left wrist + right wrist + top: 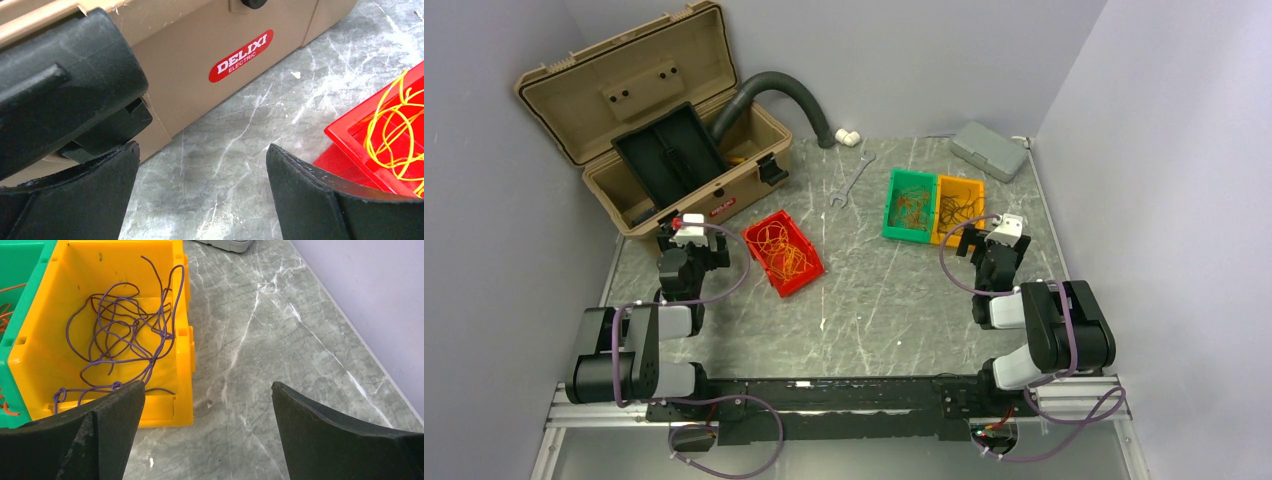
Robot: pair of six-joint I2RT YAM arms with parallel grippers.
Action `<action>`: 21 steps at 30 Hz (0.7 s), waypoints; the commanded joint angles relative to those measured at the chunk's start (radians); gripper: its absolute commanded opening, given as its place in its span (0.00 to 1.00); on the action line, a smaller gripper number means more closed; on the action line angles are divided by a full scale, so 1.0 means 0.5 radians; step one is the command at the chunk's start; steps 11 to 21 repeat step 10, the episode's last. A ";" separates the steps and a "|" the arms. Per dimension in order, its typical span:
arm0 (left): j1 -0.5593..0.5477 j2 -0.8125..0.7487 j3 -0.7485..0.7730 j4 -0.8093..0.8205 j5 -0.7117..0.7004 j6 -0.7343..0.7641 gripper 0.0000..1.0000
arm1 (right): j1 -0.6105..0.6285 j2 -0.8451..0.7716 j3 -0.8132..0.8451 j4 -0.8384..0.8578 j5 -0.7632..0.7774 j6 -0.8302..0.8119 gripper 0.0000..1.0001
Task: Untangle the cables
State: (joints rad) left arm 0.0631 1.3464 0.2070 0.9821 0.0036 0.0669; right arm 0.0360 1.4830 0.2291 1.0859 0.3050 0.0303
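Left wrist view: the left end effector [202,146] is spread wide and empty above the table [240,125], with yellow cables [390,135] in the red bin [350,155] just to its right. The right end effector [207,385] is likewise spread and empty, with purple cables [120,335] in the yellow bin [45,355] ahead-left. Orange cables [912,208], possibly tangled, lie in the green bin [894,205].

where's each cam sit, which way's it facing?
Top external: above and behind the bases, looking down on the table; left arm, right arm show.
Left wrist: on the left arm, facing tan toolbox and red bin; open left tool below.
Right wrist: on the right arm, facing yellow bin of purple cables; open right tool below.
Shared: red bin in top and left wrist; yellow bin in top and right wrist.
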 commanded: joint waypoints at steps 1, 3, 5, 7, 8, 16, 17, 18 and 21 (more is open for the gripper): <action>0.006 0.001 0.053 0.126 0.026 0.016 0.99 | 0.006 0.000 0.014 0.121 -0.015 0.030 1.00; 0.006 0.002 0.050 0.133 0.026 0.015 0.99 | 0.005 0.000 0.014 0.121 -0.015 0.028 1.00; 0.003 0.005 0.059 0.120 0.038 0.026 0.99 | 0.006 0.002 0.014 0.122 -0.015 0.029 1.00; 0.002 0.011 0.064 0.115 0.040 0.023 0.99 | 0.006 0.003 0.014 0.122 -0.016 0.031 1.00; 0.002 0.013 0.063 0.112 0.039 0.022 0.99 | 0.005 0.003 0.014 0.121 -0.017 0.030 1.00; 0.003 0.005 0.059 0.124 0.039 0.024 0.99 | 0.006 0.003 0.014 0.122 -0.016 0.030 1.00; 0.003 0.005 0.059 0.124 0.039 0.024 0.99 | 0.006 0.003 0.014 0.122 -0.016 0.030 1.00; 0.003 0.005 0.059 0.124 0.039 0.024 0.99 | 0.006 0.003 0.014 0.122 -0.016 0.030 1.00; 0.003 0.005 0.059 0.124 0.039 0.024 0.99 | 0.006 0.003 0.014 0.122 -0.016 0.030 1.00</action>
